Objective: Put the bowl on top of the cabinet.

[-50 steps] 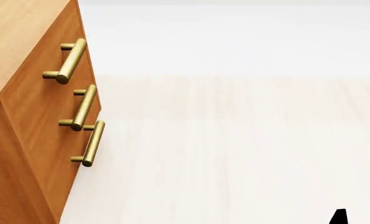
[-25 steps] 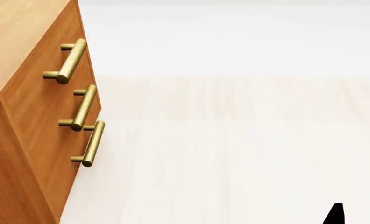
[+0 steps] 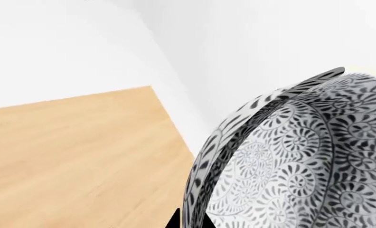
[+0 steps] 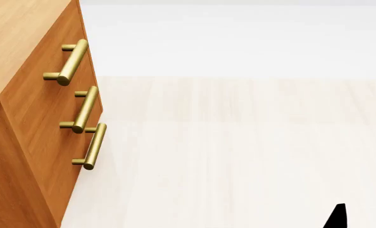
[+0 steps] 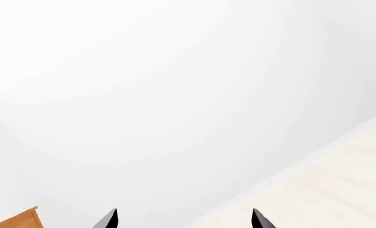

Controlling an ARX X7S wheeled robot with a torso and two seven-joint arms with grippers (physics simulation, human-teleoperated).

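Up close in the left wrist view, the bowl (image 3: 302,161) fills much of the frame, tipped on edge so its patterned inside and dark rim both show. It sits right at the left gripper (image 3: 188,222), of which only dark finger tips poke in at the frame's edge against the bowl's rim; the rim seems pinched between them, though the tips are too cropped to be sure the gripper is clamped on it. Behind the bowl lies a light wood panel, the cabinet (image 3: 74,156) top, with the bowl beside its corner and apparently above it, not resting on it.

From the head view, the cabinet (image 4: 30,118) stands at the floor's left side, its three brass handles (image 4: 68,62) facing right, its top bare where visible. The bowl does not show there.

At the lower right edge, a black tip of the right gripper (image 4: 337,217) enters. The right wrist view shows the right gripper (image 5: 183,219) with fingers (image 5: 107,220) spread wide, nothing between them.
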